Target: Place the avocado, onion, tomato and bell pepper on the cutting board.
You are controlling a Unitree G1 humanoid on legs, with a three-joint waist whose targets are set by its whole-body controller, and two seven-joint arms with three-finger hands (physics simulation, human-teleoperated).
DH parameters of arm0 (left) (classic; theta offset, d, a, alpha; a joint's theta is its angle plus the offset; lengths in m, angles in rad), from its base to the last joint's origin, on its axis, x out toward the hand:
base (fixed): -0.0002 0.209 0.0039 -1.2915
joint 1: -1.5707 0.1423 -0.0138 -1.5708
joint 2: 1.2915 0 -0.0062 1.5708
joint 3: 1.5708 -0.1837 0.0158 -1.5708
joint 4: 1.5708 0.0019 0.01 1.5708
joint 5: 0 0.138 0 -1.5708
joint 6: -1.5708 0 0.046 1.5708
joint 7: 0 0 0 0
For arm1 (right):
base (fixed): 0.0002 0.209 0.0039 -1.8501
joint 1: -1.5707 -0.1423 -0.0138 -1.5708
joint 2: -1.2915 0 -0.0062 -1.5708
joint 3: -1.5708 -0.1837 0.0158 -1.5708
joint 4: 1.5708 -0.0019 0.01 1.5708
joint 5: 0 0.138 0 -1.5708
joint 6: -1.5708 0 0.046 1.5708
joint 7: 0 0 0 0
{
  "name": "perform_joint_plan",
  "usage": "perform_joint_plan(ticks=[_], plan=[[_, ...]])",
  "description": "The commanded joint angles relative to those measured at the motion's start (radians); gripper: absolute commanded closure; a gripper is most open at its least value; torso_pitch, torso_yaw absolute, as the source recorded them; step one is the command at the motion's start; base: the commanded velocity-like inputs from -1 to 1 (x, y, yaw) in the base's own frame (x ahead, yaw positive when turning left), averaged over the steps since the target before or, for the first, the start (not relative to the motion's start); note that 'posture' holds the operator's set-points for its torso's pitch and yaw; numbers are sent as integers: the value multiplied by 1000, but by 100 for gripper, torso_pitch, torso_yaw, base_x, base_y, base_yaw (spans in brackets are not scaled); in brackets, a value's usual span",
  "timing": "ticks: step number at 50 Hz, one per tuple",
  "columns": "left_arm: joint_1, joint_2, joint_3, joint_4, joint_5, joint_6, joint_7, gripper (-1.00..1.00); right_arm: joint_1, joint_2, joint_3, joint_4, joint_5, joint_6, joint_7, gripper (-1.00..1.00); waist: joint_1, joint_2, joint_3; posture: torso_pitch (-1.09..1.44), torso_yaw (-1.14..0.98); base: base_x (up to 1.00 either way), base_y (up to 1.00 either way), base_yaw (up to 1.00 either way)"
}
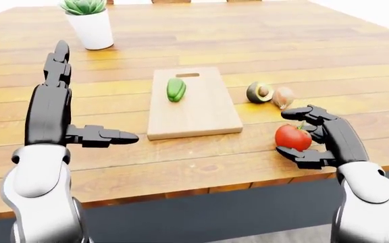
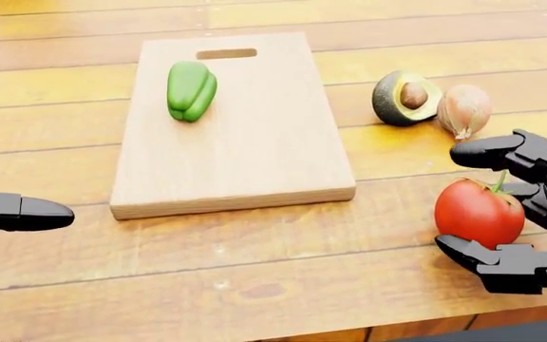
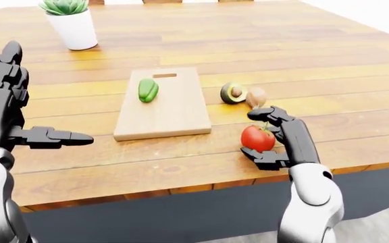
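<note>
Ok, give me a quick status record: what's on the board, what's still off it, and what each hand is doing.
on board: bell pepper, lying on the cutting board toward its handle-slot end
off board: avocado, onion, tomato, all on the table to the board's right in the head view
right hand: fingers curled around the tomato, not clearly clamped
left hand: open, holding nothing, left of the board
other: potted plant at the table's top left

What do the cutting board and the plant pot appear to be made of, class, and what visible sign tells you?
The cutting board looks like pale unfinished wood: matte surface, faint grain, a cut-out handle slot. The plant pot looks like white glazed ceramic or plastic: smooth, uniform and patternless, so the render leaves it open.
</note>
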Motion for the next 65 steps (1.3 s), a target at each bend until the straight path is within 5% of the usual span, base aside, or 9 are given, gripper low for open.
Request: perform_joint_plan(ticks=[1,25,37,48,65], plan=[[-25,10,7,-23,9,-26,9,-100,-14,-9,-4,-31,-1,-17,-1,-3,0,1,-18,0,0,0,0,0],[4,8,23,-34,15,-40,9,-100,-86,-16,69,-92,-104,55,101,40,-2,6,-16,0,0,0,0,0],[12,4,28,-29,10,-52,15,-100,-396,6,167,50,-207,109,187,40,-7,16,-14,0,0,0,0,0],[16,1,28,-14,-6,-67,30,-100,-670,72,203,345,-109,28,73,40,-9,27,-11,0,0,0,0,0],[5,3,19,-25,8,-53,21,-100,-802,208,270,628,3,-130,-76,40,-8,35,-11,0,0,0,0,0]])
